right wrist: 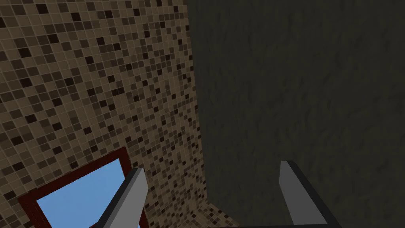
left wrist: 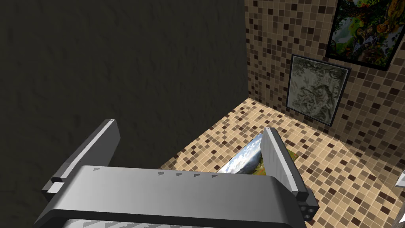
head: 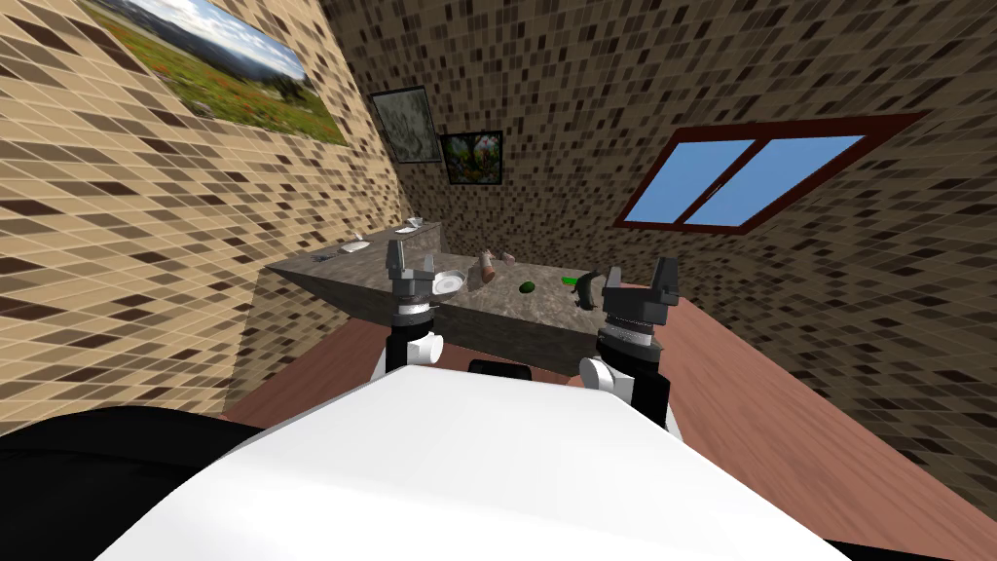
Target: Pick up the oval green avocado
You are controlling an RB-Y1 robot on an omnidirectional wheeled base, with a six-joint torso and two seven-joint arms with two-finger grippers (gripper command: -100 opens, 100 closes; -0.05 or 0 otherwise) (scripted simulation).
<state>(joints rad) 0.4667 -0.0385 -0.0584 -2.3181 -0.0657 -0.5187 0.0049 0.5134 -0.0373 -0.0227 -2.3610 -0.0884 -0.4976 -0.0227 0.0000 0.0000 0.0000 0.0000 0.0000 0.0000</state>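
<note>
We faced the counter (head: 506, 317), left gripper (head: 410, 258) and right gripper (head: 640, 273) raised with jaws apart, empty; the green avocado (head: 527, 287) lay ahead, probably needing a forward reach.

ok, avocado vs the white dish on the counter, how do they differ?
Colour: avocado dark green, dish white. Shape: avocado a small oval lump, dish round and wider. Place, in the head view: dish shows by the left end effector, avocado between it and the right end effector. Both sit on the grey counter, unheld.
</note>
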